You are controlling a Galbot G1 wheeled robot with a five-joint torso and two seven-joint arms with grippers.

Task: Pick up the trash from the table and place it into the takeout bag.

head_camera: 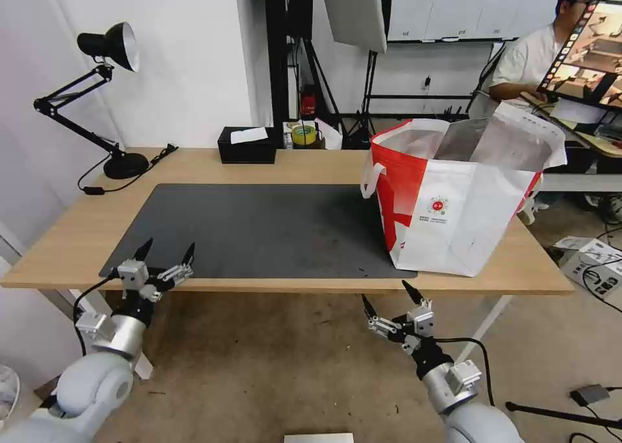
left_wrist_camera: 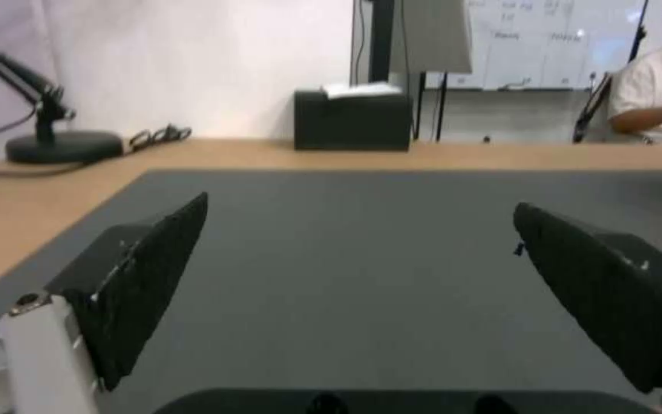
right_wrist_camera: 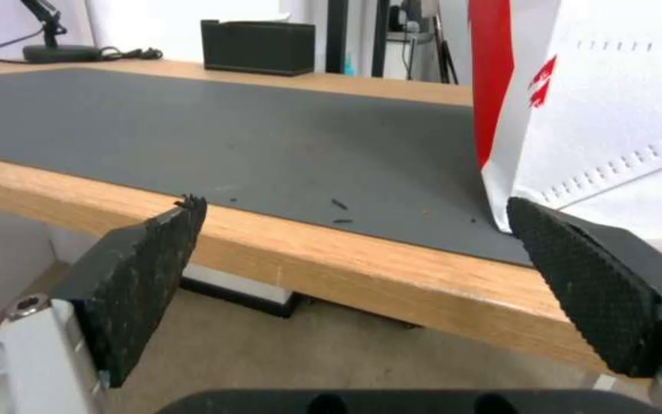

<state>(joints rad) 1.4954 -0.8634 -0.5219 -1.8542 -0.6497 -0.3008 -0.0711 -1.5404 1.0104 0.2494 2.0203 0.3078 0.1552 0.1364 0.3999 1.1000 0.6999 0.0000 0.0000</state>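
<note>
Your right gripper [head_camera: 389, 299] is hanging jaws wide, empty, below the desk [head_camera: 272, 164] edge | bag [head_camera: 453, 197] up-right, nearer it | left gripper [head_camera: 165, 254] is gaping, empty.

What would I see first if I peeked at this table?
The big white-and-red takeout bag standing open on the table's right end. Next comes the wide dark mat in the middle. The left gripper and right gripper wait open by the table's near edge.

Head view high above table [head_camera: 272, 164]; wrist views low, sharing its mat [head_camera: 259, 229].
</note>
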